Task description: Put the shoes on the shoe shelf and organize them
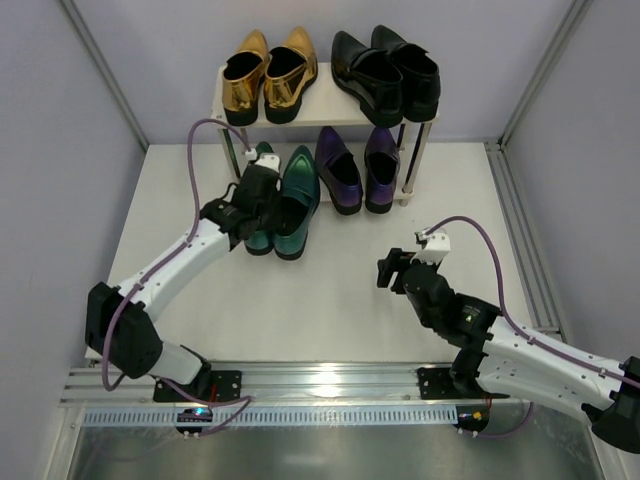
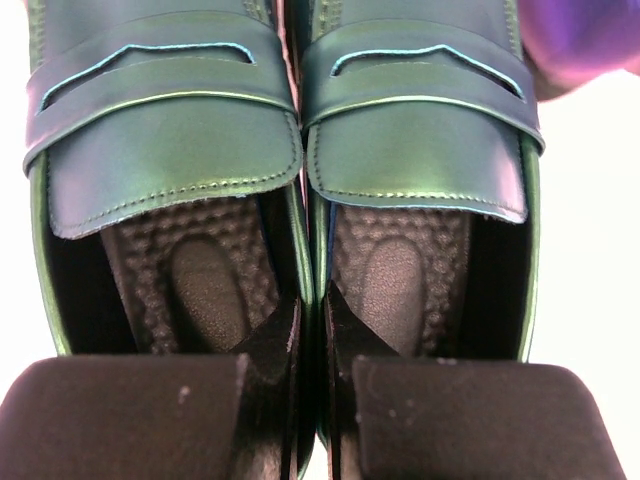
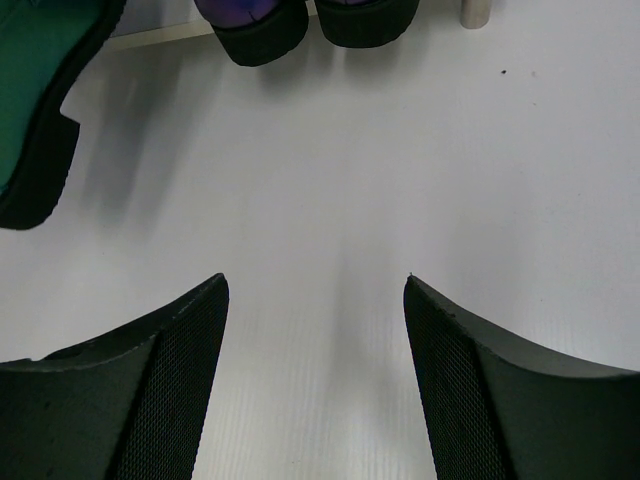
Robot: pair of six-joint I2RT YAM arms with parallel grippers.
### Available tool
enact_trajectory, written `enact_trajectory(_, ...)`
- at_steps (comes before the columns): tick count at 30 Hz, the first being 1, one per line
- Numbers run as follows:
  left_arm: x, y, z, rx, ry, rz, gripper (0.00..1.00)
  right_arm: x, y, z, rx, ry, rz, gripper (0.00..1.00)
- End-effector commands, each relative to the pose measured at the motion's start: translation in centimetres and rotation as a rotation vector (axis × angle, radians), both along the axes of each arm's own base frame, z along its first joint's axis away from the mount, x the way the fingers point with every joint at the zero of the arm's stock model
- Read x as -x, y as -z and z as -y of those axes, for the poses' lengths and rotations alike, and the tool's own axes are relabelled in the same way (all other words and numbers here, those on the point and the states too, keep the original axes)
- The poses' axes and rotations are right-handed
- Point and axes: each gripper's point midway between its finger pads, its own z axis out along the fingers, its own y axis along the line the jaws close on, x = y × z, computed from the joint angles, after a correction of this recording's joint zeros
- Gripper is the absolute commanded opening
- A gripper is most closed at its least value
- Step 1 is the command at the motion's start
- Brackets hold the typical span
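— White bench (image 1: 330, 300) under everything, is it?
— Yes, with both arms bolted at its near edge. At the far side stands the shoe shelf (image 1: 322, 100), pale cream boards on thin metal posts.
— What's on it?
— Gold loafers (image 1: 270, 72) on the left and black loafers (image 1: 385, 72) on the right of the top board, toes to the back wall. Purple loafers (image 1: 357, 170) sit beneath the right half, heels poking out toward the arms.
— And the teal pair?
— The teal loafers (image 1: 290, 205) are side by side in front of the shelf's left half, toes pointing at it, just beside the purple pair. Whether they rest on the bench or hang slightly above it, I can't quite tell from above.
— Who has them?
— The left claw (image 2: 318, 400): one finger down inside each shoe, jaws closed on the two inner walls pressed together.
— The right claw (image 3: 315, 290)?
— Spread wide over bare bench, holding nothing, a little short of the purple heels.
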Motion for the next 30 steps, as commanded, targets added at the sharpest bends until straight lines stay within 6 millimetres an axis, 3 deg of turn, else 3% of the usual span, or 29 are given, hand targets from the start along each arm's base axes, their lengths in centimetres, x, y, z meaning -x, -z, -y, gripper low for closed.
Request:
enact_trajectory(1,-6.3,-10.7,1.1,0.19,-0.04,0.344,0.0,-0.1,-0.9,0.3,-0.011,0.016,0.028,0.73)
enact_trajectory(5,-8.5,-10.7,0.8,0.225,-0.05,0.362,0.0,-0.1,-1.2,0.3,-0.01,0.01,0.035,0.73)
enact_trajectory(12,-12.5,-8.9,1.6,0.228,-0.056,0.347,0.0,0.0,-0.8,0.3,-0.002,0.006,0.026,0.73)
enact_trajectory(19,-15.4,-11.0,2.3,0.289,-0.03,0.407,0.0,0.3,-0.6,0.8,0.001,0.01,0.025,0.73)
enact_trajectory(20,-15.8,-12.1,2.3,0.305,-0.029,0.426,0.0,0.3,-0.7,0.9,0.001,0.013,0.026,0.73)
enact_trajectory(30,-19.1,-12.6,1.0,0.272,-0.052,0.43,0.0,0.5,-0.8,1.4,0.005,0.023,0.034,0.73)
